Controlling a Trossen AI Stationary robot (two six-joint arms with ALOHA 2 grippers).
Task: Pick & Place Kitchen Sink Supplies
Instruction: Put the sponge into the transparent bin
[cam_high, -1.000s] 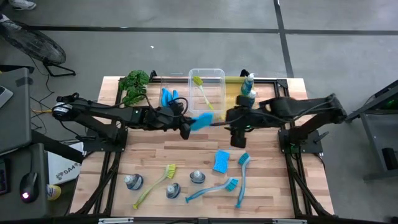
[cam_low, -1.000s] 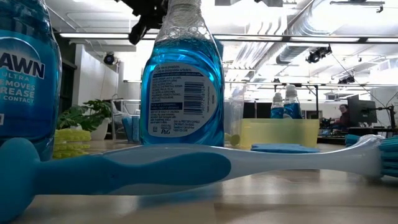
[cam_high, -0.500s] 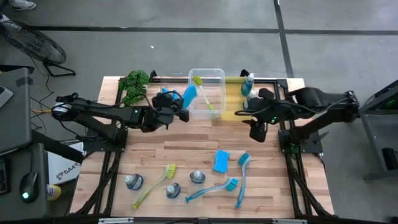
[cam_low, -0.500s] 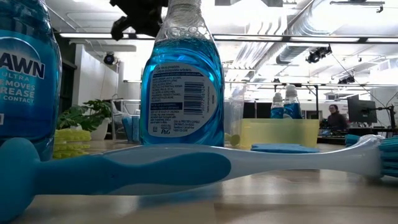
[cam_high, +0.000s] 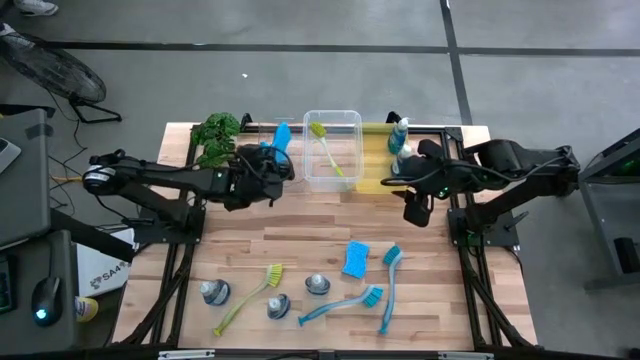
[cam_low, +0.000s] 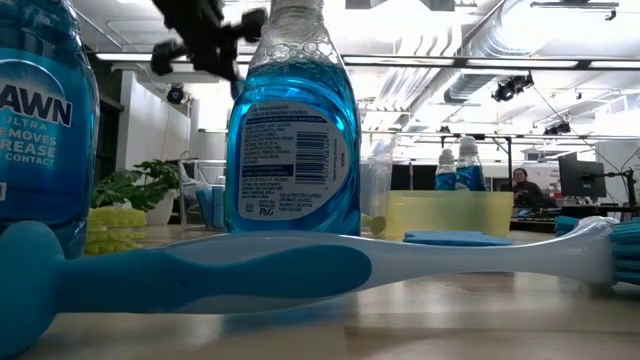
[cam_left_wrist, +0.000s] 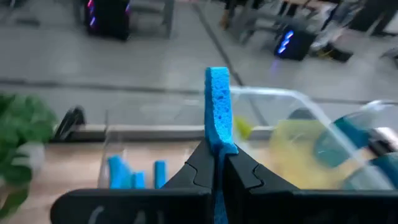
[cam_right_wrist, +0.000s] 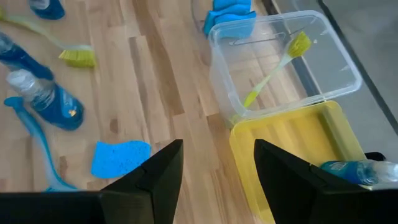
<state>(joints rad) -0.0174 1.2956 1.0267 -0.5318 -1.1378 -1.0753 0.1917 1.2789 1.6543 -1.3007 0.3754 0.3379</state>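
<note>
Blue sponge (cam_left_wrist: 217, 106) stands upright, pinched in the left gripper (cam_high: 277, 160); stored sponges (cam_left_wrist: 134, 173) lie at seven o'clock (right gripper (cam_high: 417, 210) empty, parted).

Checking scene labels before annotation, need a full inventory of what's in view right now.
bottles on table: three, blue liquid with grey caps, near edge
bottles in yellow bin: two, blue
blue brushes: two, near right
yellow-green brushes: two, one near left, one inside the clear bin
loose sponge: one, blue, near centre
stacked sponges: at least two, blue, beside the clear bin
clear bin: one, far centre
yellow bin: one, right of the clear bin
plant: one, green, far left
left end effector: shut on held sponge, blue, raised beside the clear bin
right end effector: open, empty, by the yellow bin
</note>
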